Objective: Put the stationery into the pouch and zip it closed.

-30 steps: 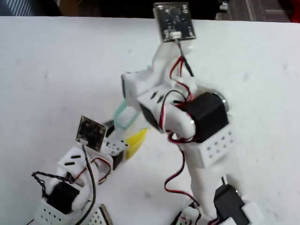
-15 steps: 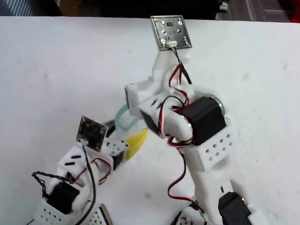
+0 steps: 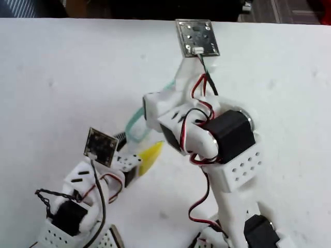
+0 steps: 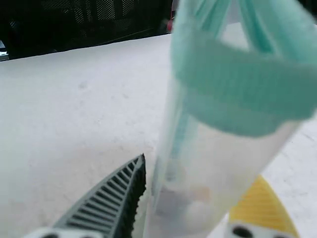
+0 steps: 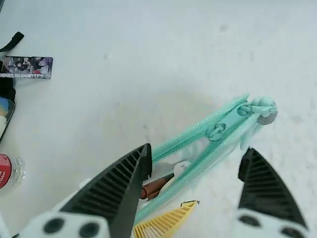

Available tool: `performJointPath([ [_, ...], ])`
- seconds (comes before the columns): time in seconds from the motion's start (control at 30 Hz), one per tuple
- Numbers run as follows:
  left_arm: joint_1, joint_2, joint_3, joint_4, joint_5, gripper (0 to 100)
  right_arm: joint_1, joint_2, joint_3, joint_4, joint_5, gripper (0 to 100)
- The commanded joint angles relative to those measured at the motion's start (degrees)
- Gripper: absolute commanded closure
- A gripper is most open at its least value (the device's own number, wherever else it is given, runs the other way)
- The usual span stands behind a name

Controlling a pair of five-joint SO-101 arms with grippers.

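Right gripper (image 5: 197, 149), wide apart, above unzipped pouch (image 5: 195, 130)

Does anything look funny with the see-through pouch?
Yes. On the pouch, the teal zipper gapes open in a V, with stationery showing inside. The left tool grips the pouch; the right tool hangs open above the zipper.

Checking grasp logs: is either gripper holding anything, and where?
Left gripper clamps the pouch by its clear end. Right gripper is open astride the zip, holding nothing.
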Motion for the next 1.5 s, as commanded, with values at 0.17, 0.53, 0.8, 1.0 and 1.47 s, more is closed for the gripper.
performJointPath([
  [0.17, 0.8, -0.6, -0.5, -1.1, -0.8, 72, -2.5, 4.2, -1.5, 1.1, -1.3, 69.6],
  [0.53, 0.8, -0.6, -0.6, -1.1, -0.8, 72, -2.2, 14.0, -6.2, 1.3, 1.1, 83.2],
  [0.8, 0.8, -0.6, -6.4, 5.2, -0.8, 72, 0.4, 12.2, -1.6, 1.2, 27.0, 98.8],
  [1.0, -0.7, -0.6, -15.6, 13.2, -0.8, 72, 2.5, 11.2, 1.8, 1.4, 52.9, 98.2],
  [1.47, -17.0, -0.6, -15.8, 7.6, 4.5, 72, 8.6, 0.0, -2.8, 1.3, 80.0, 98.2],
])
